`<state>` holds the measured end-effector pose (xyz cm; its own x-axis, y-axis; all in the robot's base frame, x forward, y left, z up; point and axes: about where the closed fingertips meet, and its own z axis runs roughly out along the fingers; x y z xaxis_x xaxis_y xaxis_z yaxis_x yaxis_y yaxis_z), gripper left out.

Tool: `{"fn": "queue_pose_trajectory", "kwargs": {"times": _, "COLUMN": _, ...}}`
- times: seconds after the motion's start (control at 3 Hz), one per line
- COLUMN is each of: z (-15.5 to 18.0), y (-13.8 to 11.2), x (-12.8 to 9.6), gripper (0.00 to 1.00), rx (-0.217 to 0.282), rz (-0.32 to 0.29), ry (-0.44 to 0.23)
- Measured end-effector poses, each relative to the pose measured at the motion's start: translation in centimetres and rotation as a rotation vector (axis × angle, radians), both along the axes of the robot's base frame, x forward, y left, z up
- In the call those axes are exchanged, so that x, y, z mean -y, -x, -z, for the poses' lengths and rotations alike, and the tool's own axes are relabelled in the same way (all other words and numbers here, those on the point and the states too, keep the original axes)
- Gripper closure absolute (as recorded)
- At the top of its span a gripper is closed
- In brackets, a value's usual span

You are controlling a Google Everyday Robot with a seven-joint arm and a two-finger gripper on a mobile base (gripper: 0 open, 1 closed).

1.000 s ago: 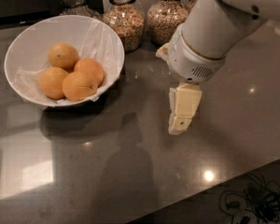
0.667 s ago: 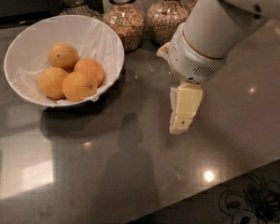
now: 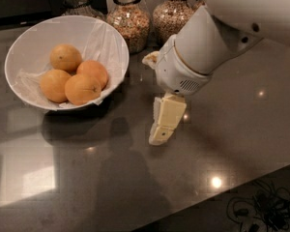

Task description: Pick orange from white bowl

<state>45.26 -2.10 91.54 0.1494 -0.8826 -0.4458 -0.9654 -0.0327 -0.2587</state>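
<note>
"What stood on the counter point(image 3: 87, 187), and what was in each?"

"A bowl point(image 3: 19, 52) at the left, wide and white, lined with crinkled thin wrap. Four oranges point(image 3: 82, 89) lay in it, packed together and touching, one at the back and three nearer the front. Behind the bowl stood a row of jars point(image 3: 129, 21). The middle and right jars were filled with pale grain. What the left jar held, I could not tell."

"How did the fruit look?"

"Round, deep orange, with dimpled skin. The back one showed a small dark dot, and the front right one had a dark mark too. All four were alike, all inside the bowl and resting on the wrap, none lifted."

"And the gripper point(image 3: 160, 137)?"

"It hung from the arm point(image 3: 198, 47), pointing down over bare counter, to the right of the bowl and clear of its rim. It had hold of nothing. It was open."

"Any change from a second before?"

"The gripper had shifted left, closer to the bowl, and the arm filled more of the upper right. The bowl, oranges and jars sat as they had."
</note>
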Motion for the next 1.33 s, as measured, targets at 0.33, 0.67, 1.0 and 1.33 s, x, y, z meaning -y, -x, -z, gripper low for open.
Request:
{"fn": "queue_pose_trajectory", "kwargs": {"times": 0.33, "z": -0.6, "y": 0.1, "x": -4.7, "gripper": 0.00, "rx": 0.005, "rz": -0.019, "ry": -0.092}}
{"fn": "queue_pose_trajectory", "kwargs": {"times": 0.67, "z": -1.0, "y": 0.0, "x": -7.7, "gripper": 0.00, "rx": -0.008, "rz": -0.016, "ry": -0.156}}
{"fn": "queue_pose_trajectory", "kwargs": {"times": 1.0, "z": -1.0, "y": 0.0, "x": -7.7, "gripper": 0.00, "rx": -0.008, "rz": -0.016, "ry": -0.156}}
{"fn": "queue_pose_trajectory", "kwargs": {"times": 1.33, "z": -0.8, "y": -0.2, "x": -8.6, "gripper": 0.00, "rx": 0.011, "rz": -0.028, "ry": -0.211}}
